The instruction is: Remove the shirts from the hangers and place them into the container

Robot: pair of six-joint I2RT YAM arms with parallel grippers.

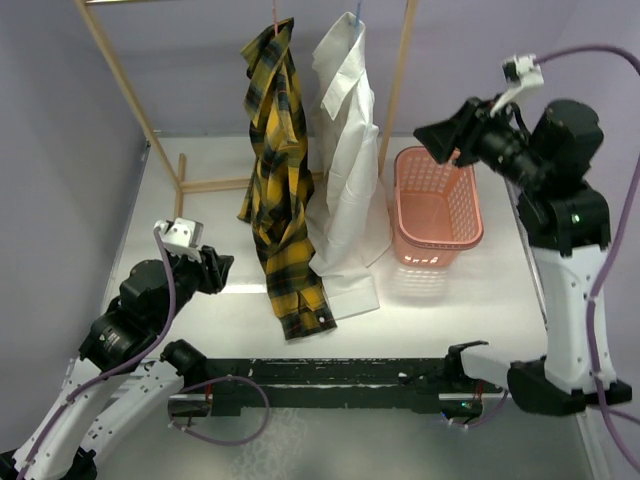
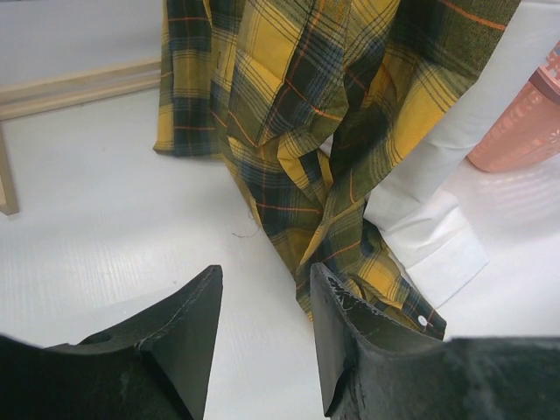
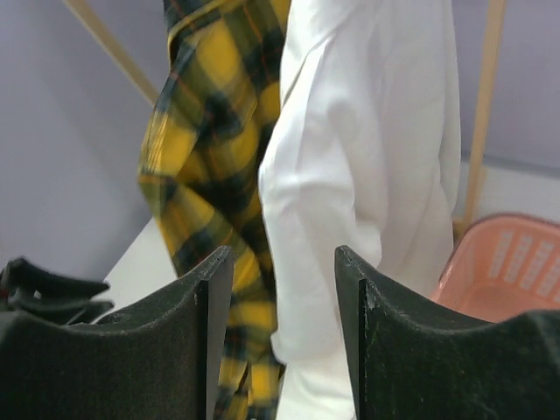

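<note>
Plaid flannel shirt (image 1: 275, 190), smooth white shirt (image 1: 348, 170) hanging limp, hems pooling on glossy bench (image 1: 200, 240); lattice plastic basket (image 1: 468, 205) beside; left fingers (image 2: 188, 332), right fingers (image 3: 394, 350) gaping, empty.

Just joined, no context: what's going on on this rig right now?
Nothing has been taken down yet. The plaid shirt and the white shirt both hang from the wooden rack, and the pink basket to their right is empty. The left gripper is low over the table, open, facing the plaid hem. The right gripper is raised, open, facing the white shirt. Neither touches cloth.
</note>
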